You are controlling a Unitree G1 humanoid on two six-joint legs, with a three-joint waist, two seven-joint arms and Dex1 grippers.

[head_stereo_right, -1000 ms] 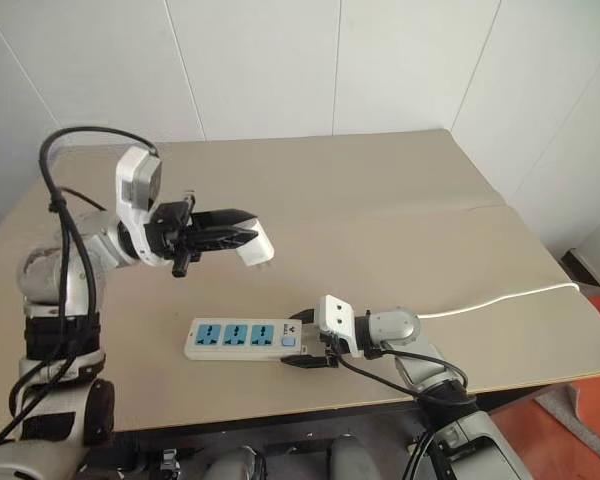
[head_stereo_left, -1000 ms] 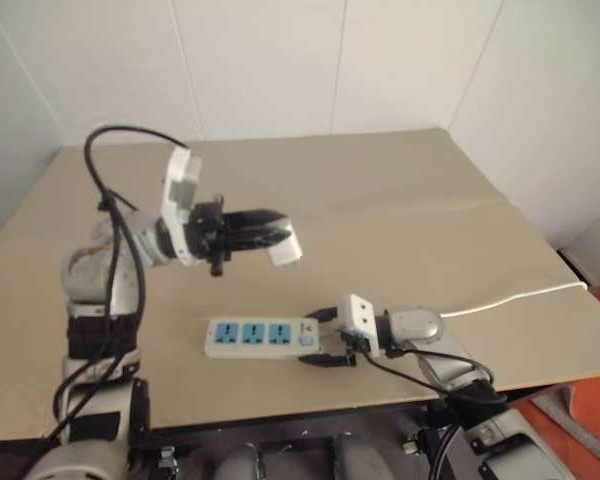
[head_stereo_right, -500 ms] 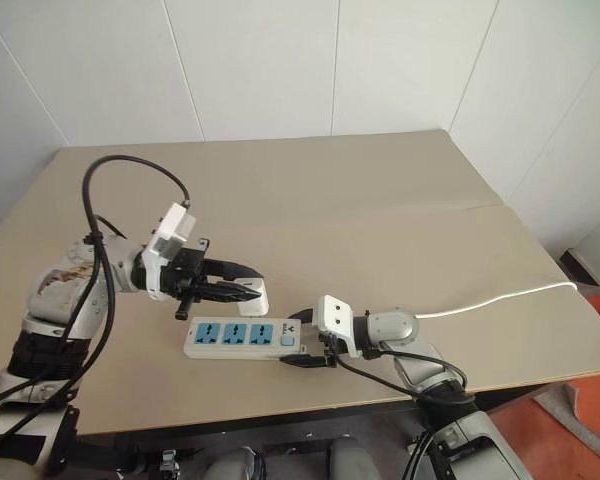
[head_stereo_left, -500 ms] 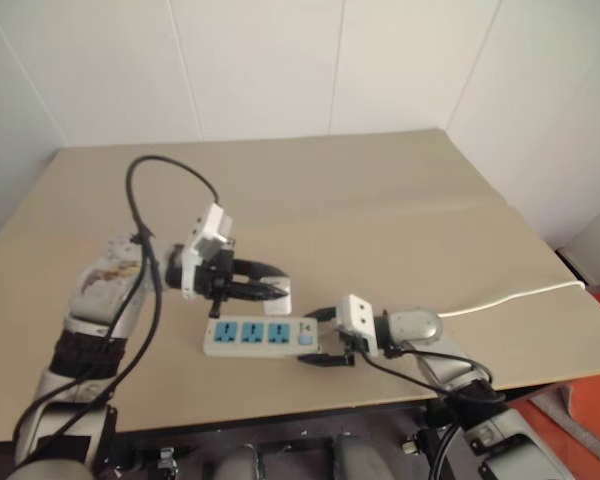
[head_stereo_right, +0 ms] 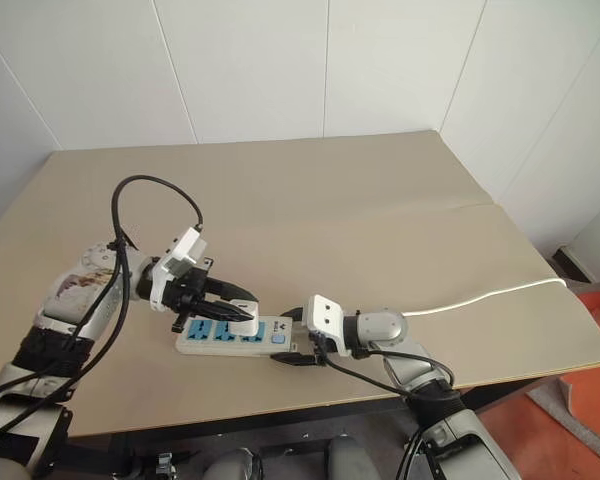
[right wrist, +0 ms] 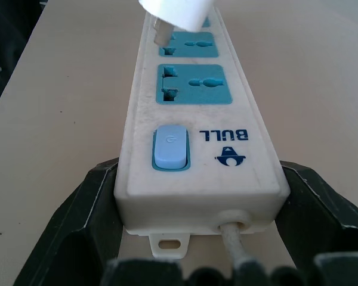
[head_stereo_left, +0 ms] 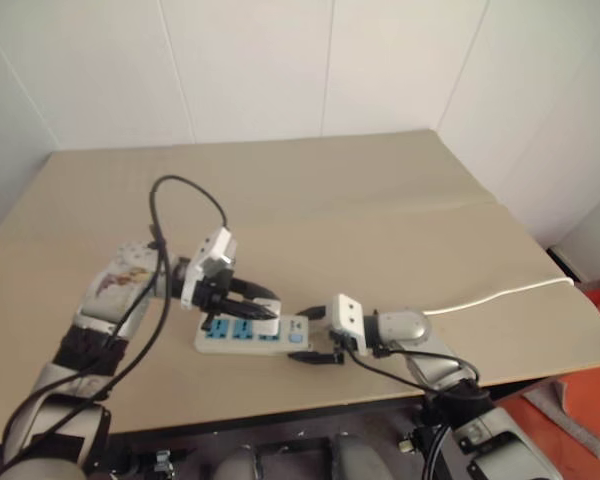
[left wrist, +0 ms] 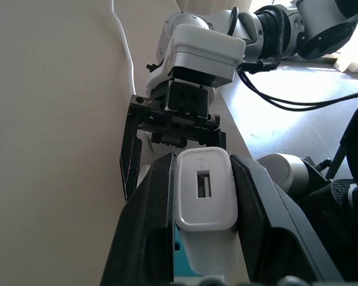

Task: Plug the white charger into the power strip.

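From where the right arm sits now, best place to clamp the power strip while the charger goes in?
Grip the power strip across its narrow width at the switch and cord end, coming in along its length. The long sides there are flat and parallel, and the right gripper already straddles them, leaving the blue sockets free for the white charger.

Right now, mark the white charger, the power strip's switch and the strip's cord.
white charger (left wrist: 206, 196), left wrist view, its end face beside the USB port.
switch (right wrist: 170, 146), right wrist view, middle of the blue button.
cord (head_stereo_left: 500, 291), left eye view, mid-run across the table.

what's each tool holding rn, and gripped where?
Left tool: white charger, pinched by its two side faces. Right tool: straddles the power strip at its switch end.
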